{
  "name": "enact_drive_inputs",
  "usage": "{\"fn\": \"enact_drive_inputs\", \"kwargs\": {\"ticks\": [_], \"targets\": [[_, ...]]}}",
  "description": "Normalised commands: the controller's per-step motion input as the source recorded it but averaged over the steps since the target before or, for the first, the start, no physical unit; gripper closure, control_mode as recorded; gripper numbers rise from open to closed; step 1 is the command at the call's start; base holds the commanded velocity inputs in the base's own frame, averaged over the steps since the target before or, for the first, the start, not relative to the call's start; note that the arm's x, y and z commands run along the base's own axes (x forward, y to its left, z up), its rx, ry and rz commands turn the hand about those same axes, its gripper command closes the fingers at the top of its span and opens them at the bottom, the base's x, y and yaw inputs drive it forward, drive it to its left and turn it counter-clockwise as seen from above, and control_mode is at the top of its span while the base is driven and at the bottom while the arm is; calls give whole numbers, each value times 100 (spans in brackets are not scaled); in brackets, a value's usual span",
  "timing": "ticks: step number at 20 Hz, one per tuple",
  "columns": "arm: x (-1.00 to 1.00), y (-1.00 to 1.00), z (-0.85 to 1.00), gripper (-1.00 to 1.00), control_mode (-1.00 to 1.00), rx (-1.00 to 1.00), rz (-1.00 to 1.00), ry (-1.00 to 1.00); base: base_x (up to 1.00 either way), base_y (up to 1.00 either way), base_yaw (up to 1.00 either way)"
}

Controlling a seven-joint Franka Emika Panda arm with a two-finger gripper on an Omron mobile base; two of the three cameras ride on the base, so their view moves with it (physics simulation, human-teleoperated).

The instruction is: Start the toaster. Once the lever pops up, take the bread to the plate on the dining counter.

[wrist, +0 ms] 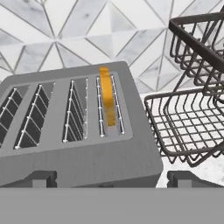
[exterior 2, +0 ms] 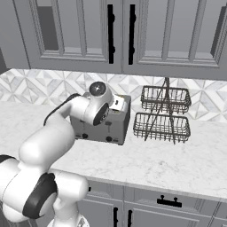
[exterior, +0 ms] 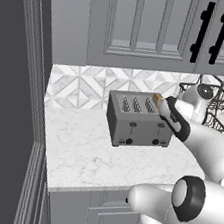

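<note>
The grey four-slot toaster (exterior: 139, 122) stands on the marble worktop against the tiled wall, with its two dark levers (exterior: 132, 124) on the front face. The bread (wrist: 108, 99), an orange-tan slice, stands in the rightmost slot (exterior: 157, 97) and pokes a little above the top. My gripper (wrist: 112, 178) hovers over the front right edge of the toaster and is open wide; its two dark fingertips (wrist: 41, 178) straddle the slot with the bread and touch nothing. In the right base view my arm covers most of the toaster (exterior 2: 116, 128). The plate and the dining counter are out of view.
A two-tier dark wire basket rack (exterior 2: 162, 115) stands on the worktop (exterior: 88, 151) just right of the toaster, close to my hand. Grey wall cabinets (exterior: 146, 23) hang above. A tall dark panel (exterior: 10, 94) bounds the worktop on the left.
</note>
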Motion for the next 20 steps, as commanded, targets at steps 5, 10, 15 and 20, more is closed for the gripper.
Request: {"fn": "enact_drive_inputs", "kwargs": {"ticks": [5,10,15,20], "targets": [[27,1,-13,-100,-100,0,0,5,0,0,0],[35,0,-11,-100,-100,0,0,0,0,0,0],[17,0,-29,-100,-100,3,0,0,0,0,0],[15,0,-25,-100,-100,3,0,-5,0,0,0]]}}
